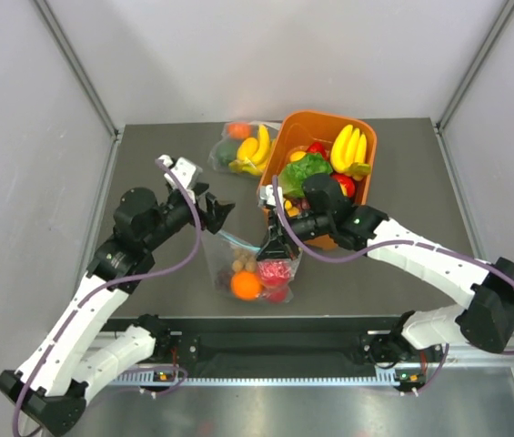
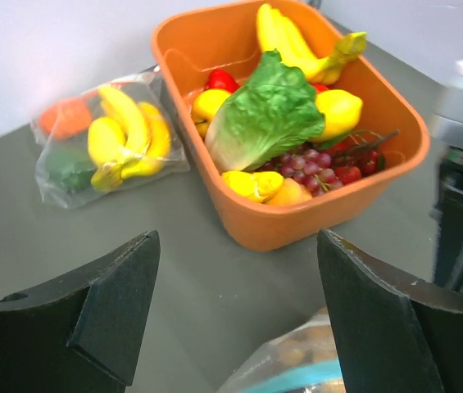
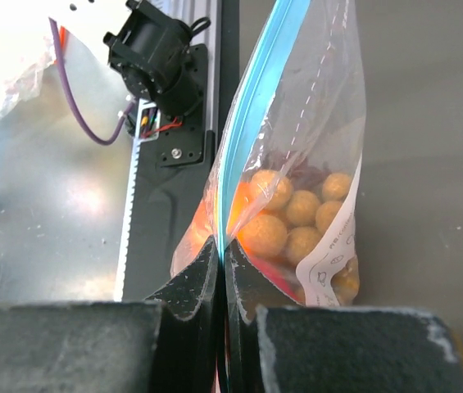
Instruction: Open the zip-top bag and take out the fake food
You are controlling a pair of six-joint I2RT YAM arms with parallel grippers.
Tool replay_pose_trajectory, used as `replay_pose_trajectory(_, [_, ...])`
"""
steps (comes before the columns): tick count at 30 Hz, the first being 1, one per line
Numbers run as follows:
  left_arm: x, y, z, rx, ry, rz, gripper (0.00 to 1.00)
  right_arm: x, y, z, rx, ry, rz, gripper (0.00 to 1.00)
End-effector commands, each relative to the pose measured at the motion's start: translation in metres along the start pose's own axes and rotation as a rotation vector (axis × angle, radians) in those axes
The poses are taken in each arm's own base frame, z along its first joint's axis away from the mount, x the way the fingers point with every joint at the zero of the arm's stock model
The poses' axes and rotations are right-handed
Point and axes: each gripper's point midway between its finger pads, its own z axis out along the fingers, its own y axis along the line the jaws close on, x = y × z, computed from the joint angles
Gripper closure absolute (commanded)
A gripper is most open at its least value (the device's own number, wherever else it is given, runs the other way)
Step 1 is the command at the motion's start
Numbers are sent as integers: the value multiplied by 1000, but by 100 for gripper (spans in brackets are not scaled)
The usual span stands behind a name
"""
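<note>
The clear zip-top bag [image 1: 252, 266] stands at the front middle of the table, its teal zip strip [image 3: 251, 90] running up from my right gripper. My right gripper [image 1: 275, 244] [image 3: 224, 246] is shut on the bag's strip end. Inside the bag sit the pale brown grape bunch [image 3: 301, 217], the orange [image 1: 246, 285] and a red piece [image 1: 275, 271]. My left gripper [image 1: 213, 211] [image 2: 239, 246] is open and empty, just left of the bag's upper corner. The bag's corner [image 2: 313, 368] shows low between its fingers.
An orange bin [image 1: 366, 150] [image 2: 256, 225] behind holds lettuce, bananas, lemons and red grapes. A second clear bag with yellow bananas [image 1: 243, 150] [image 2: 108, 139] lies left of it. Grey walls stand on both sides. The table's front rail [image 3: 174, 155] is close to the bag.
</note>
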Motion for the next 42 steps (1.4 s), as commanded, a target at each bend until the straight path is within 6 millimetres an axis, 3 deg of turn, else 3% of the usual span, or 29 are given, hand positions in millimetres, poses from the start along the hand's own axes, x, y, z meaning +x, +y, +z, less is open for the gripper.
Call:
replay_pose_trajectory(1, [-29, -20, -22, 94, -152, 131, 18, -26, 8, -4, -57, -87, -76, 100])
replay_pose_trajectory(4, [-13, -59, -38, 324, -138, 175, 17, -23, 4, -5, -60, -75, -67, 100])
replay_pose_trajectory(9, [32, -85, -39, 491, -16, 141, 17, -22, -5, -8, -74, -59, -46, 100])
replay_pose_trajectory(19, [62, -91, -17, 485, 107, 139, 16, -22, 5, -11, -125, -51, -56, 100])
replay_pose_trajectory(25, [86, -102, -15, 501, 200, 150, 21, -25, 10, -15, -128, -55, -64, 100])
replay_pose_trajectory(29, [101, -106, -14, 498, 265, 154, 34, -27, 13, -18, -124, -58, -73, 100])
replay_pose_trajectory(30, [105, -106, -13, 497, 279, 156, 44, -26, 14, -19, -124, -58, -75, 100])
replay_pose_trajectory(32, [108, -107, -13, 498, 291, 155, 53, -27, 15, -20, -121, -59, -81, 100])
replay_pose_trajectory(33, [110, -107, -13, 498, 298, 151, 68, -26, 14, -20, -119, -57, -82, 100])
replay_pose_trajectory(36, [113, -108, -13, 505, 309, 147, 94, -25, 14, -22, -107, -57, -85, 100])
replay_pose_trajectory(37, [112, -108, -14, 505, 306, 146, 100, -25, 15, -25, -101, -60, -90, 98])
replay_pose_trajectory(40, [107, -99, -15, 448, 281, 155, 100, -26, 15, -31, -57, -72, -104, 63])
replay_pose_trajectory(41, [104, -95, -16, 423, 267, 157, 100, -23, 13, -34, -36, -73, -97, 48])
replay_pose_trajectory(42, [95, -84, -18, 351, 219, 167, 100, -25, 8, -38, 16, -83, -99, 41])
